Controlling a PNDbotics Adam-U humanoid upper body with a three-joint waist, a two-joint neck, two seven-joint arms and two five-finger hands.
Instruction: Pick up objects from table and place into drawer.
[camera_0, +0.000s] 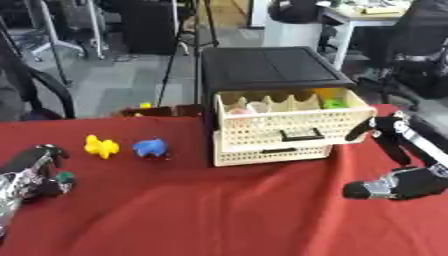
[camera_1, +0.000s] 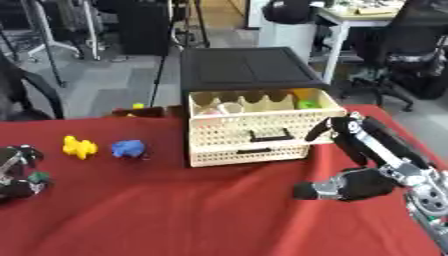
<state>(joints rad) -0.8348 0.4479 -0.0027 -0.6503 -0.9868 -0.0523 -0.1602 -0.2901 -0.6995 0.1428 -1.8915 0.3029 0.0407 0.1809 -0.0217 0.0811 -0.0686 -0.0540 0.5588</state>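
- Standing open on the red bench (camera_0: 219, 210), the cream drawer (camera_0: 289, 125) of the black-topped drawer unit (camera_0: 267, 67) already holds several items: yellow and green at its right end, pale ones at its left.
- Left of the drawer unit, a yellow toy (camera_0: 101, 146) and a blue toy (camera_0: 150, 147) lie just beside each other on the bench, not yet picked up.
- Far left of the unit, the left hand (camera_0: 39, 172) is open beside a small dark green thing (camera_0: 65, 176).
- Just right of the drawer, the right hand (camera_1: 350, 185) hangs with fingers relaxed, holding nothing.
- Judging by this, the task is partway through.
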